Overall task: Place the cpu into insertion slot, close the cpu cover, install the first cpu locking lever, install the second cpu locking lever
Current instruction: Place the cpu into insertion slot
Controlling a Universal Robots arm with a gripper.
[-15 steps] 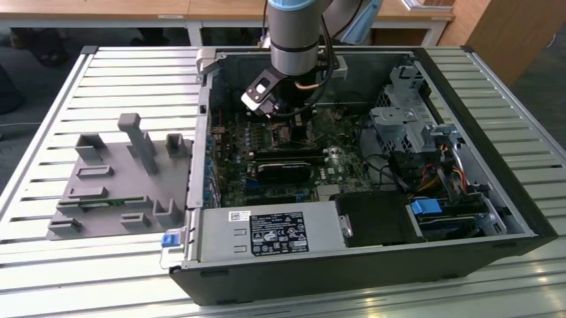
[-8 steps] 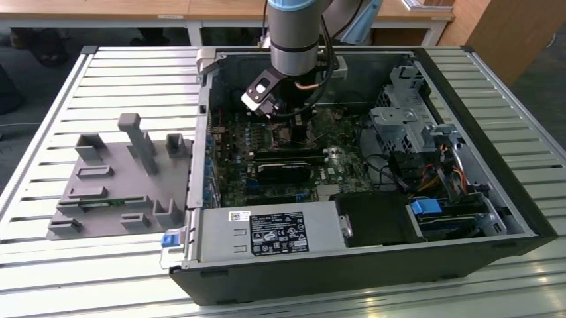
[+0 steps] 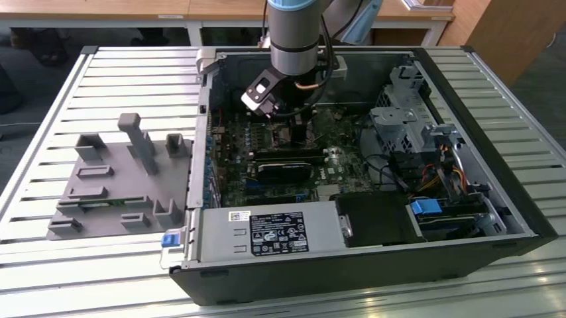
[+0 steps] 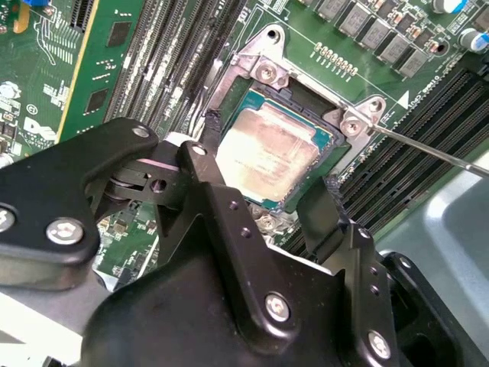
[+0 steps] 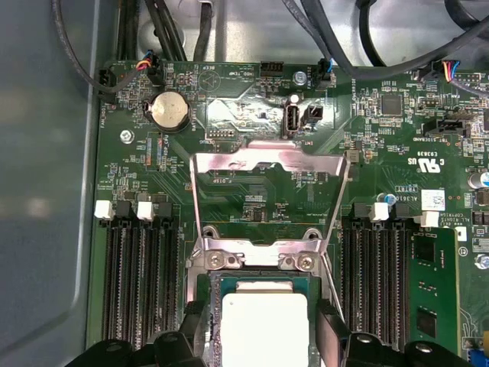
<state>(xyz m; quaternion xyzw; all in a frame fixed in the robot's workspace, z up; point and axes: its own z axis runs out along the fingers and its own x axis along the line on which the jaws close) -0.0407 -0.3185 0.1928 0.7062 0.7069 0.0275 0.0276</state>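
your fingers (image 4: pixel 321 210) stand wider than the cpu (image 4: pixel 267 153) and sit beside two opposite edges of it; the gripper (image 5: pixel 262 321) is open around the chip. the cpu lies flat in the slot (image 4: pixel 302 98), pale top up, with green board (image 5: pixel 252 202) around. the cover (image 5: pixel 267 162) stands up open at the slot's hinged side, not over the chip. a thin lever (image 4: pixel 428 149) angles off free from one corner of the slot. long black memory slots (image 5: pixel 141 283) run on both sides of it.

from the exterior view's left: a grey tray (image 3: pixel 115 179) lies on the slatted table (image 3: pixel 53 278), just beside the open case (image 3: pixel 354 271). next, inside the case, the arm (image 3: pixel 299 33) comes down over the middle of the board, and the psu (image 3: pixel 265 232) lies along the case's near wall. on the exterior view's right you see the drive cage (image 3: pixel 402 126) and a bundle of wires (image 3: pixel 442 175).
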